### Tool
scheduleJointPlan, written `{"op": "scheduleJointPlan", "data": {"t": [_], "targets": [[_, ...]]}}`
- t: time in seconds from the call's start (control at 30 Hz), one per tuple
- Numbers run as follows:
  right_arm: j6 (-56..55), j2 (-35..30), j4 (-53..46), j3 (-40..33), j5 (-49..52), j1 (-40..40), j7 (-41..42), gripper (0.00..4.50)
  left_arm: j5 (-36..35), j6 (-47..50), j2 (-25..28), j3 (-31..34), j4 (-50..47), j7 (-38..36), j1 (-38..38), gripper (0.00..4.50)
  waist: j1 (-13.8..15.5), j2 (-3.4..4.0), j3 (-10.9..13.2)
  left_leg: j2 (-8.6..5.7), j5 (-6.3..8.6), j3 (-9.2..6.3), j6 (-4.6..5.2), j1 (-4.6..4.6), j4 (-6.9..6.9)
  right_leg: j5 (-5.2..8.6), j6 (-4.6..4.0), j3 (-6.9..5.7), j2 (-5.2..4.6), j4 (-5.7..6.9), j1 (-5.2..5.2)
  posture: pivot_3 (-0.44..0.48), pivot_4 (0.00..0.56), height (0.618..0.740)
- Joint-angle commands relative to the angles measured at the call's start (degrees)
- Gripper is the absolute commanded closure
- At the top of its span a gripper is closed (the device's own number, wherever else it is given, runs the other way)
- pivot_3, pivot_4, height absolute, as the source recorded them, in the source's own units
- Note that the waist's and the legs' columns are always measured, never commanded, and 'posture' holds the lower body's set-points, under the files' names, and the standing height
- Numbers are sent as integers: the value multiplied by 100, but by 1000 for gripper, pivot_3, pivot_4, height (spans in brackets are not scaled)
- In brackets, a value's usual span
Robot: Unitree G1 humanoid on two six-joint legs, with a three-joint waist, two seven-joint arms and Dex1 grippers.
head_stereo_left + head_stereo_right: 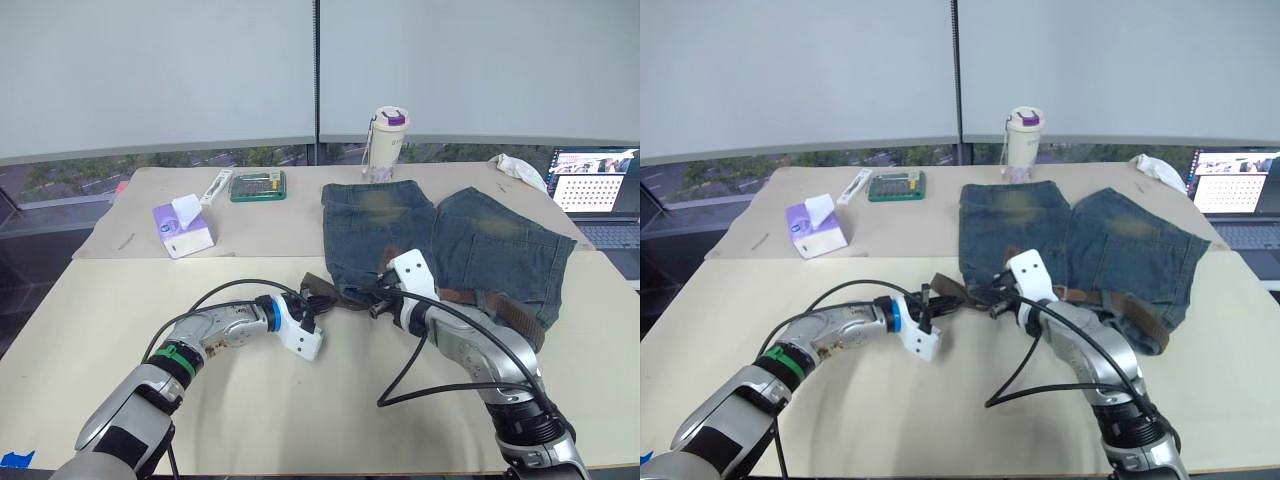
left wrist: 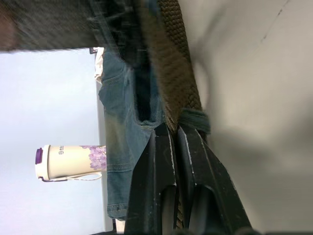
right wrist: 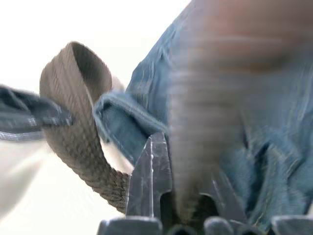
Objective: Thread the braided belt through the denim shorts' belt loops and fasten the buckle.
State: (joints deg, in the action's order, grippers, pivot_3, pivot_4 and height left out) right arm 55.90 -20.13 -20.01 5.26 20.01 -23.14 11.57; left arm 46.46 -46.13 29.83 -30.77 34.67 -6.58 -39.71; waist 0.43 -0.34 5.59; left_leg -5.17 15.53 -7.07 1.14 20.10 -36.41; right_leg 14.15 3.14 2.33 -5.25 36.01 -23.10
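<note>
The denim shorts (image 1: 490, 240) lie flat on the table, legs pointing away and waistband nearest me. The braided belt (image 1: 515, 318) runs along the waistband, and its free end curls past the shorts' left edge. My left gripper (image 1: 312, 302) is shut on that end; in the left wrist view the belt (image 2: 173, 58) passes between the fingers (image 2: 161, 147), with a belt loop (image 2: 195, 120) around it at the fingertips. My right gripper (image 1: 380, 303) is at the waistband's left part, closing on a blurred fold of denim (image 3: 205, 122) beside the curled belt (image 3: 73, 127). The buckle is hidden.
At the back of the table stand a purple tissue box (image 1: 182, 230), a green case (image 1: 258, 185), a lidded cup (image 1: 385, 145), a white cloth (image 1: 515, 168) and a laptop (image 1: 600, 195). A black cable (image 1: 400, 380) loops onto the table by my right arm.
</note>
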Motion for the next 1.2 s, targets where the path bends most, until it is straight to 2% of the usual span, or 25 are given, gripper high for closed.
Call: {"op": "scheduleJointPlan", "data": {"t": [0.03,0.1,0.2,0.33,0.43,0.47,0.57,0.7,0.73,0.77,0.83,0.9,1.03,1.2], "targets": [[-252,205,-482,-611,107,-65,-170,4443,-389,30,2,166,137,-109,48,4500,1,-1,-1,0,0,0,0,0,0,0,0,0,0,1,0,0,150,740],[-365,626,-520,-989,297,-73,-365,4443,-798,92,-78,287,223,-287,137,4500,-8,1,-4,0,0,-1,0,0,0,0,0,0,-1,0,1,0,150,740],[-393,1327,-513,-1552,674,-148,-690,4500,-1559,106,-217,486,236,-643,268,3514,-49,5,-6,3,-1,-4,-1,-1,2,0,0,0,0,6,-2,0,150,740],[-545,2233,-426,-2188,1199,-369,-1170,4500,-2991,13,-549,853,-82,-1266,539,2211,-72,6,-7,3,-2,-11,-3,0,2,0,0,0,-4,11,-7,0,150,740],[-690,2657,-352,-2402,1568,-517,-1274,4500,-4251,628,-869,1058,-664,-2069,779,1115,-111,10,-9,5,-2,-14,-3,1,6,0,-1,2,-5,11,-9,0,150,740],[-779,2796,-311,-2452,1689,-566,-1305,4500,-4754,1120,-1030,1200,-964,-2252,836,803,-121,13,-11,5,-2,-15,-3,1,5,0,-1,2,-5,11,-8,0,150,740],[-1086,2883,-187,-2382,1781,-648,-1334,4500,-6168,2817,-1350,1484,-1939,-2900,944,803,-135,15,-13,4,0,-19,0,3,3,0,0,2,-5,13,-4,0,150,740],[-1378,2839,-39,-2235,1860,-648,-1328,4500,-7325,4634,-1479,1659,-2888,-3375,1076,803,-247,42,-29,9,-1,-19,-1,2,4,0,0,3,2,14,-5,0,150,740],[-1471,2861,15,-2211,1891,-658,-1303,4500,-7996,5452,-1521,1742,-3193,-3450,1138,803,-270,45,-31,11,-2,-19,-2,1,3,0,0,3,7,16,-5,0,150,740],[-1544,2870,54,-2188,1917,-663,-1290,4500,-8457,6042,-1555,1819,-3411,-3495,1183,803,-291,47,-32,12,-2,-20,-2,0,3,0,0,3,9,16,-4,0,150,740],[-1692,2903,124,-2083,1982,-692,-1173,4500,-9859,7634,-1727,2133,-3626,-3231,1117,803,-310,49,-33,14,-2,-20,-2,-1,3,0,0,4,11,16,-5,0,150,740],[-1768,2880,140,-1995,2032,-688,-1104,4500,-10629,8541,-1899,2463,-3551,-2936,977,803,-310,48,-33,15,-2,-24,-1,-1,1,1,0,3,11,16,-4,0,150,740],[-1878,2794,142,-1875,2219,-637,-974,4500,-11581,9467,-2369,3084,-3115,-2186,680,803,-284,48,-33,14,-5,-25,-6,-2,-13,1,0,2,18,16,0,0,150,740],[-1922,2740,123,-1805,2395,-568,-966,4500,-12044,9662,-2881,3824,-2542,-1626,408,803,-246,48,-33,11,-21,-24,-34,-1,-23,1,0,3,15,6,9,0,150,740]]}}
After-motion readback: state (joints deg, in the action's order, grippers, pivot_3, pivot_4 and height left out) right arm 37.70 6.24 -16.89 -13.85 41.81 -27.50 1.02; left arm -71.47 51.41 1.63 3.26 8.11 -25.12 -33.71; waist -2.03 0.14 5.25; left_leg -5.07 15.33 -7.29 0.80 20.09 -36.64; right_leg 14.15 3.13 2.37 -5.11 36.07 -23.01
